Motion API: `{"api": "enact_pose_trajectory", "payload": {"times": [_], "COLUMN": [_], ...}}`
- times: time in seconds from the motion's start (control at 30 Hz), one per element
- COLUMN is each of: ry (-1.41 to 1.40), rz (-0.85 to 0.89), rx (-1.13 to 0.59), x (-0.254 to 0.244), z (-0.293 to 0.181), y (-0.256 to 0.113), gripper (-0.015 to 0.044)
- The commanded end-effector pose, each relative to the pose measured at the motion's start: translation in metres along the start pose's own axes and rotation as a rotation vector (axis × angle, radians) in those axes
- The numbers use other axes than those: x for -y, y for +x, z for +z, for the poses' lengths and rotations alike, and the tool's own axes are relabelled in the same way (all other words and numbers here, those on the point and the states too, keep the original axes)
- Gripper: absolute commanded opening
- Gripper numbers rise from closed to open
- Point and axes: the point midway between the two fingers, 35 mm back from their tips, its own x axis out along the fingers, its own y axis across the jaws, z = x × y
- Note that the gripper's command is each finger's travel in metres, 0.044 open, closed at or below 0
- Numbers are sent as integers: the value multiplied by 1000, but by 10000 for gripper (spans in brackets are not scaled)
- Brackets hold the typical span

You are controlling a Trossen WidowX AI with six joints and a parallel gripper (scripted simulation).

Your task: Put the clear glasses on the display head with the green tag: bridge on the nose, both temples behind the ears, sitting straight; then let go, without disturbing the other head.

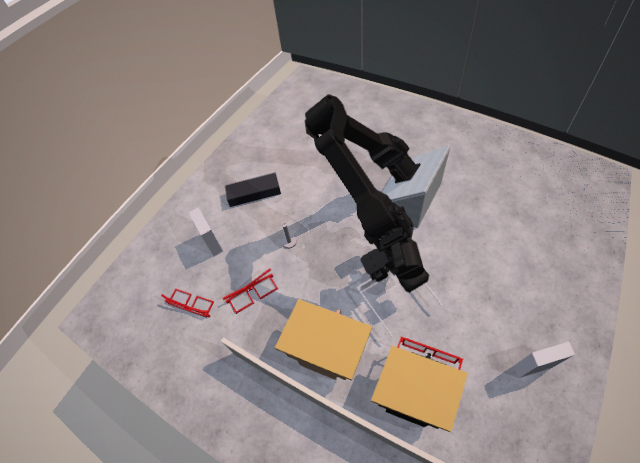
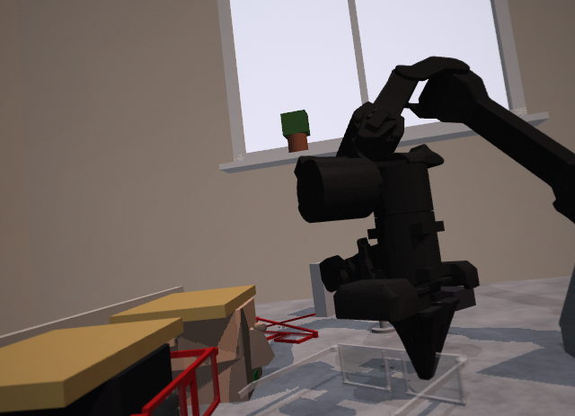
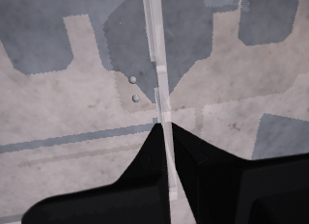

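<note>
The clear glasses (image 1: 376,313) (image 2: 367,385) (image 3: 162,89) stand at the table, front upright, temples reaching toward the heads. My gripper (image 2: 425,376) (image 3: 163,128) is shut on the top of their front, off the bridge toward one lens; its fingertips are hidden in the top view. The skin-coloured head (image 2: 213,356) with the green tag (image 2: 255,375) stands under a yellow top (image 1: 324,338) and wears nothing visible. The other head is dark, under its own yellow top (image 1: 419,388) (image 2: 78,351), and wears red glasses (image 1: 431,348) (image 2: 216,375).
Two more red glasses, one pair (image 1: 188,310) and another (image 1: 248,290), lie left of the tagged head. A small post (image 1: 286,233), a black box (image 1: 253,189) and pale blocks (image 1: 200,220) (image 1: 553,355) stand around. A low wall (image 1: 310,389) runs behind the heads.
</note>
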Motion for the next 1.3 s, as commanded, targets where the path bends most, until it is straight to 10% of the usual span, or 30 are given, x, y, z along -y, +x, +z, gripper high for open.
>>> {"api": "enact_pose_trajectory", "payload": {"times": [0.0,0.57,1.27], "ry": [2,-9,390], "rz": [3,-2,91], "rx": [0,-2,236], "x": [-1,-5,-23], "z": [1,-4,-31], "y": [-3,-99,-115], "gripper": [0,0,0]}}
